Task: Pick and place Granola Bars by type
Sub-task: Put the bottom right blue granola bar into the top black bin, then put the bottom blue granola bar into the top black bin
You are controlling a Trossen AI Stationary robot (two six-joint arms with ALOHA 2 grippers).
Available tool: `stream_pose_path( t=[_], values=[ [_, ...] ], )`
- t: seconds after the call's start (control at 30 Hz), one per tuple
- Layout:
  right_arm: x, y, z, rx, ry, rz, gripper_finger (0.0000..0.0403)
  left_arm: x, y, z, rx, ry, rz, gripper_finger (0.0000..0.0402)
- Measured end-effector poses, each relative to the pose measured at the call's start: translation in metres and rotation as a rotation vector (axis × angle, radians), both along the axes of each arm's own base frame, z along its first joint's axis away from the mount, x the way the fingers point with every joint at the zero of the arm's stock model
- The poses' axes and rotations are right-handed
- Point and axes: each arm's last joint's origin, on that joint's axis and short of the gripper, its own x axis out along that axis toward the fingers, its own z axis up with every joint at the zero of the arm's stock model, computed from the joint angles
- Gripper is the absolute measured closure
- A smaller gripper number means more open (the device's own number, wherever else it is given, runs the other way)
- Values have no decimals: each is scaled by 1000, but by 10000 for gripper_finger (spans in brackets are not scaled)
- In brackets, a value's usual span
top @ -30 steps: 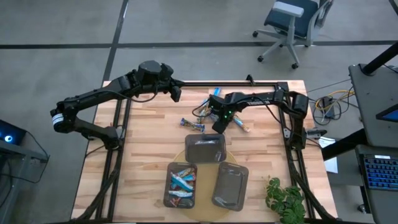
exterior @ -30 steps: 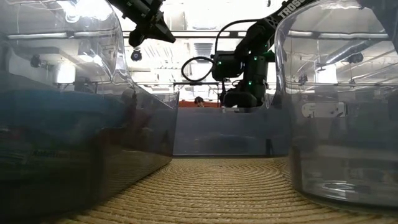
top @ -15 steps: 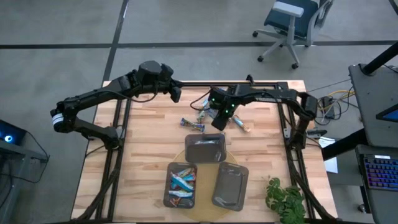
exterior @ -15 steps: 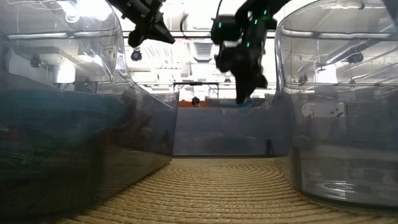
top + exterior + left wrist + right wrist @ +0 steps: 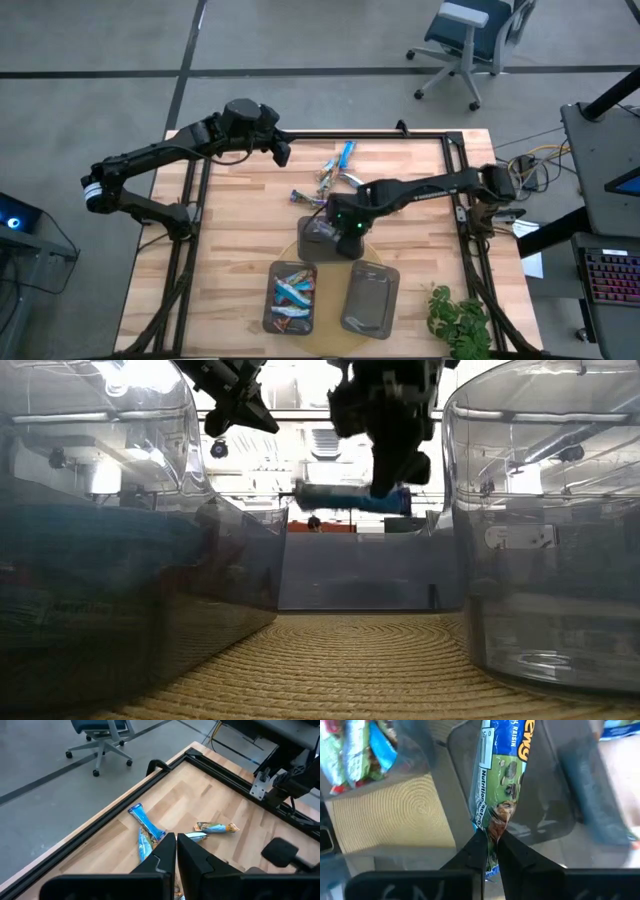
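My right gripper [image 5: 340,220] hangs over the far dark tray [image 5: 322,243], shut on a blue-and-green granola bar [image 5: 501,767]. In the low view this bar [image 5: 345,499] lies level under the gripper [image 5: 388,478]. More bars lie loose on the far part of the table [image 5: 344,156] [image 5: 309,198]. Several blue and silvery bars fill the near-left tray [image 5: 291,296]. The near-right tray [image 5: 370,298] shows no bars. My left gripper [image 5: 283,151] is shut and raised over the table's far left, also seen in its wrist view [image 5: 176,845]. My right gripper pinches the bar between its two fingers [image 5: 478,851] at one crimped end of the wrapper [image 5: 492,827], coming from above. The bar is lifted clear and sticks out level from the fingers [image 5: 386,460], above the far tray.
The three trays stand on a round woven mat [image 5: 318,334] near the table's middle and near edge. A black frame rail [image 5: 360,135] runs along the far edge. A potted plant [image 5: 455,320] sits at the near right corner. An office chair [image 5: 470,40] stands beyond the table.
My right gripper has risen from the loose bars on the far part of the table and moved toward the near edge, over the far tray. The bar it holds has been lifted clear of the table and carried along, level.
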Motion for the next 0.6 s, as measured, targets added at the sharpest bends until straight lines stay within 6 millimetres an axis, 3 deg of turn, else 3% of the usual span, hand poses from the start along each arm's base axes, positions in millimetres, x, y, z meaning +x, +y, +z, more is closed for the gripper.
stream_pose_path(
  t=[0.17, 0.43, 0.6],
  values=[
    [5, 1, -14, 37, 52, -34, 339, 0, -1, 0, -8, -5, -28, 402],
    [5, 1, -12, 38, 46, -61, 238, 0, -1, 0, -9, 0, -28, 402],
    [5, 1, -12, 37, 45, -59, 206, -1, -1, -1, -16, 13, -28, 402]
  ],
)
